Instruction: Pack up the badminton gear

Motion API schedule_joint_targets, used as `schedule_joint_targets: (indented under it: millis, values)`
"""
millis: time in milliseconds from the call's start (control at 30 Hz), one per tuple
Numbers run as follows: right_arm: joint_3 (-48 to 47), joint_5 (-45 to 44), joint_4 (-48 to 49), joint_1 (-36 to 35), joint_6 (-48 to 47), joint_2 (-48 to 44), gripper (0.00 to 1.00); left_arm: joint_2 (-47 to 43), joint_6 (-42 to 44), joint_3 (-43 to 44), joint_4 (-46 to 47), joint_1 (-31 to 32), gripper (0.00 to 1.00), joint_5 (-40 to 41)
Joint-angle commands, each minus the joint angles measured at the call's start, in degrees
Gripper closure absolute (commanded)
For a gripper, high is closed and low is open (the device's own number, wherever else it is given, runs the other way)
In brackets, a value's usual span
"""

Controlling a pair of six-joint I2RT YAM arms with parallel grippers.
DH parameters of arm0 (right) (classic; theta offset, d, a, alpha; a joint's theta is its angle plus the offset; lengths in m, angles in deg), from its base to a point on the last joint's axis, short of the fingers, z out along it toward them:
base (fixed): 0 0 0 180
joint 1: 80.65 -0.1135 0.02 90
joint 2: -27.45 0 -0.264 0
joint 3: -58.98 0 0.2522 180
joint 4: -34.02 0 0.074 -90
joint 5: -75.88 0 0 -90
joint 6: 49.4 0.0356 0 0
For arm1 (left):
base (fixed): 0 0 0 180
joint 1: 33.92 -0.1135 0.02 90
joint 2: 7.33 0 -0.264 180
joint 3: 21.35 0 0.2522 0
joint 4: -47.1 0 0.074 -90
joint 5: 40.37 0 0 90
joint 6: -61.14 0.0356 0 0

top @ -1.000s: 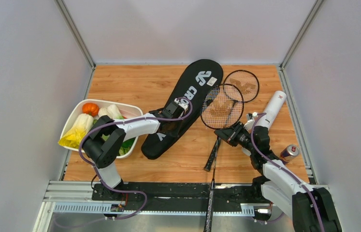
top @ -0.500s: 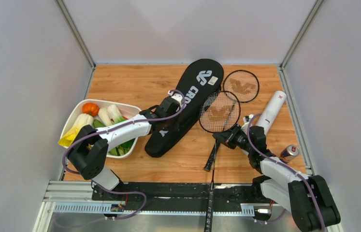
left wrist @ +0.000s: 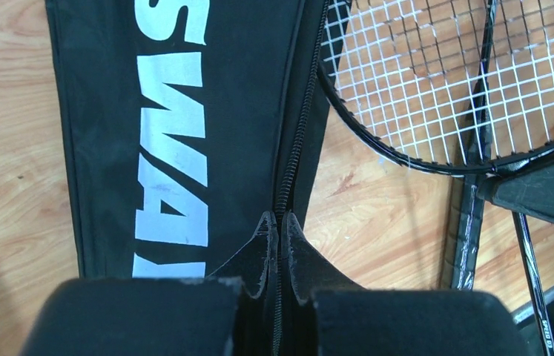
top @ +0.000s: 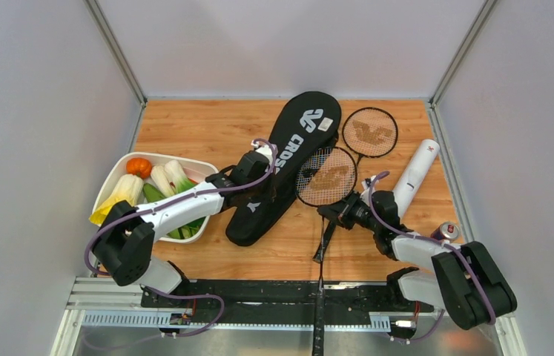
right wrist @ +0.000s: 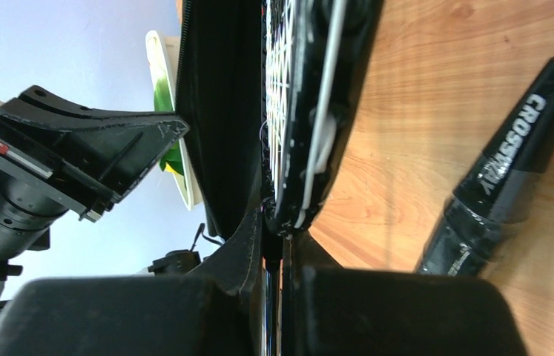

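free: far-left tabletop (top: 185,126) | blocked: centre by racket bag (top: 288,159), right by rackets (top: 325,176)

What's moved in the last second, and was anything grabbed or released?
The right claw, shut on a racket, swung its head left to the bag. The left claw, shut on the bag's zipper edge, lifted it up. Nothing newly gripped or released. Second racket, tube, can and tray stayed put.

The wooden table (top: 207,130) holds a black bag (top: 288,159) in the middle. 1 racket (top: 368,132) lies by the bag's far end. A white tube (top: 416,176) and a small can (top: 445,232) are on the right, and a white tray (top: 199,162) is on the left.
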Motion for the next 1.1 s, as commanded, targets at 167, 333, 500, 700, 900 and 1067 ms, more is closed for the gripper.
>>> schedule_joint_targets:
  millis: [167,333,500,700,900,1067]
  values:
    - [-5.3,1.7,14.5,-2.6,7.7,9.4,1.00,-3.6,-0.8,-3.0,4.1,0.2,1.00,-6.2]
    - [-10.4,3.2,21.3,-2.8,9.2,18.6,1.00,-5.7,-1.2,-5.8,6.1,0.2,1.00,-9.9]
    - [-15.2,3.4,24.1,-3.2,9.7,26.7,1.00,-7.8,-0.8,-7.4,6.1,0.1,1.00,-11.7]
    - [-21.0,0.7,23.5,-4.5,7.3,33.0,1.00,-9.1,-0.7,-9.5,7.0,0.2,1.00,-15.4]
    - [-27.1,5.0,23.1,-7.7,5.1,38.4,1.00,-9.3,-0.3,-10.5,8.1,0.1,1.00,-17.2]
    - [-27.3,4.1,17.5,-11.8,2.8,37.7,1.00,-8.9,1.2,-10.3,7.6,0.1,1.00,-17.2]
